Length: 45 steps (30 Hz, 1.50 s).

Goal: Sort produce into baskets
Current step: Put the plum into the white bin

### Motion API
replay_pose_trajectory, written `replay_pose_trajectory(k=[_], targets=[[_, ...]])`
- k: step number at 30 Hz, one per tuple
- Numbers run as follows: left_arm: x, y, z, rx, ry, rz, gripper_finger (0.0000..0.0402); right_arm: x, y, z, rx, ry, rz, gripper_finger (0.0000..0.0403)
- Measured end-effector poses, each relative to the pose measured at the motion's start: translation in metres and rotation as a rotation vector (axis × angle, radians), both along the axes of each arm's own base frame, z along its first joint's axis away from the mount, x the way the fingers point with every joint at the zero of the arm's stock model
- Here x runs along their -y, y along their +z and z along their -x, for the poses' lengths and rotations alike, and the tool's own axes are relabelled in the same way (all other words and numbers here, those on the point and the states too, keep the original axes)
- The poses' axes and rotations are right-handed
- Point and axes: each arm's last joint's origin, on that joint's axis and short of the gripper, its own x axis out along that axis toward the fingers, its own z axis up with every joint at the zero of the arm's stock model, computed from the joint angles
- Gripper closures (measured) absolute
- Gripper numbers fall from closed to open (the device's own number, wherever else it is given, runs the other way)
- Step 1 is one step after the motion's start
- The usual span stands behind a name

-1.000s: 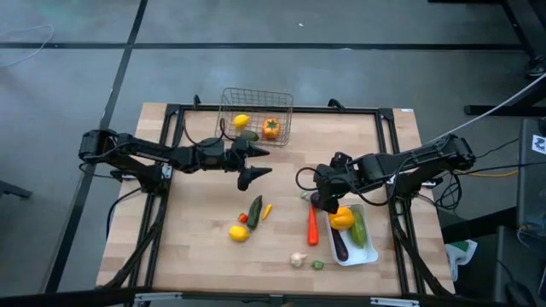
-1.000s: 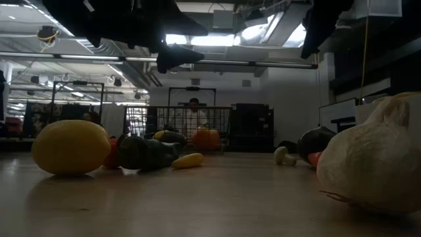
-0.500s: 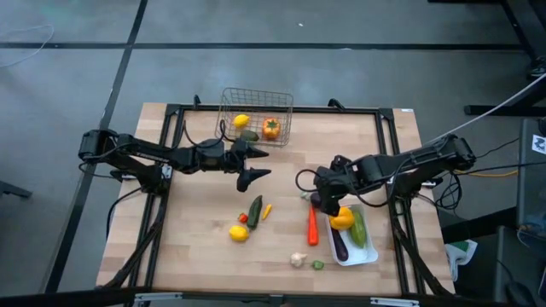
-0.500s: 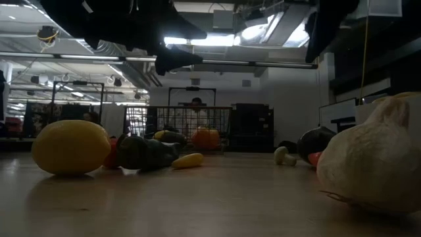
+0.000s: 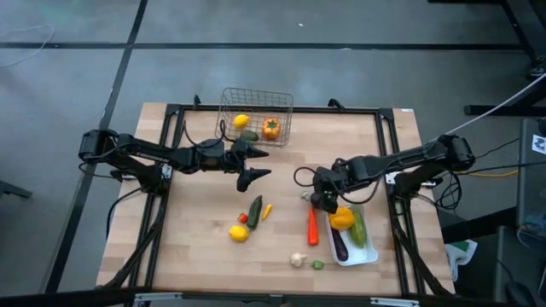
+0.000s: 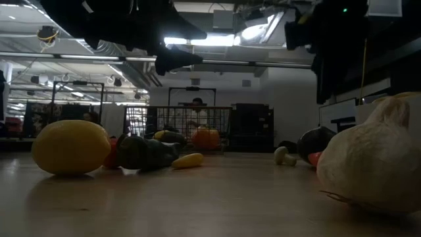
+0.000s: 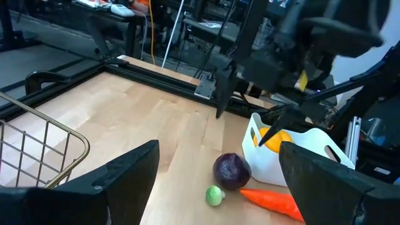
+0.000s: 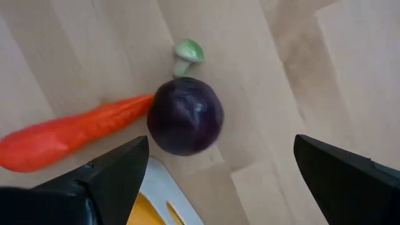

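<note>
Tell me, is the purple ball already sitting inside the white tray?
No, the purple ball rests on the wooden table beside the white tray, touching the carrot.

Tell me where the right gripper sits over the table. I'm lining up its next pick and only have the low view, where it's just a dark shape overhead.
Observer: The right gripper hangs open directly above a round purple vegetable, just beside the white tray.
Operator: Is anything crowding that vegetable?
Observer: Yes. The tip of the orange carrot meets its side, and a small green piece lies close on another side.
Operator: What's in the tray?
Observer: A yellow pepper, a green cucumber and a dark purple eggplant.
</note>
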Motion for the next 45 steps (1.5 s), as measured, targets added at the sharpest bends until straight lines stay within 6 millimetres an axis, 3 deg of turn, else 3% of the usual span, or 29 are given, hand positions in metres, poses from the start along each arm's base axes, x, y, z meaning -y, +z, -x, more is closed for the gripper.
replay_pose_trajectory(k=[5,13,37,45], targets=[[0.000,0.000,0.000,0.000,0.000,0.000,0.0075,0.004,-0.013,-0.004,0.051,0.008,-0.047,0.0008],[0.000,0.000,0.000,-0.003,0.000,0.000,0.0075,0.003,-0.013,-0.006,0.077,0.014,-0.053,0.0008],[0.002,0.000,0.000,-0.003,-0.005,0.009,0.0075,-0.001,-0.067,-0.026,-0.135,0.017,-0.048,0.0008],[0.002,0.000,0.000,-0.002,-0.005,0.009,0.0075,-0.001,-0.072,-0.031,-0.115,0.030,-0.031,0.0008]])
